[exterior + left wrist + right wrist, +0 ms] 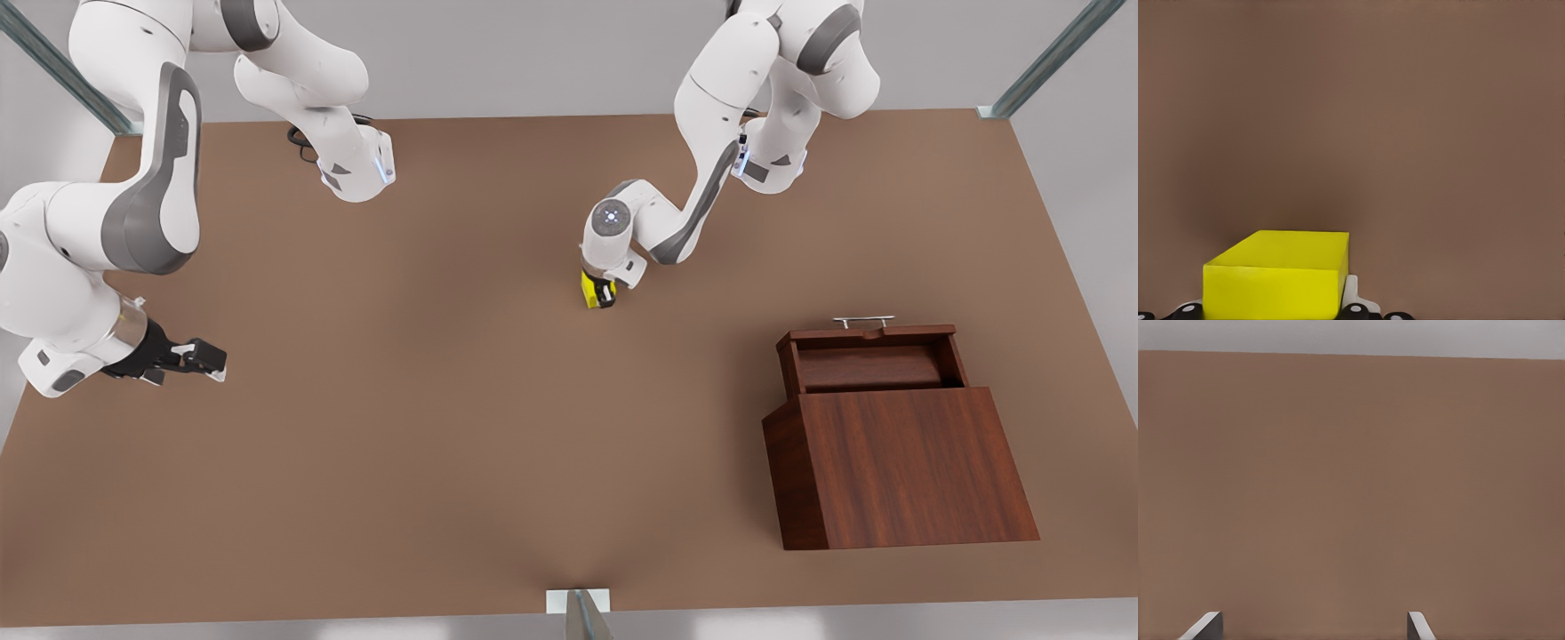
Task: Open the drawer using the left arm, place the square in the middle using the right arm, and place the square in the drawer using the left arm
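The square (pixel 589 289) is a small yellow cube at the middle of the brown tabletop (pixel 444 444). My left gripper (pixel 603 293) points down at it and is shut on it. In the left wrist view the square (pixel 1275 277) sits between the fingers, and a white finger pad (pixel 1353 293) presses its side. I cannot tell whether it rests on the table or hangs just above it. The drawer (pixel 867 369) stands pulled out of the wooden box (pixel 907 471), its silver handle (pixel 862 322) on the far side. My right gripper (pixel 209 360) waits open and empty at the front view's left (pixel 1313 627).
The slant-topped wooden box takes up the front view's right side of the table. Both arm bases stand at the far edge. Metal frame posts (pixel 578 613) mark the table's near edge and far corners.
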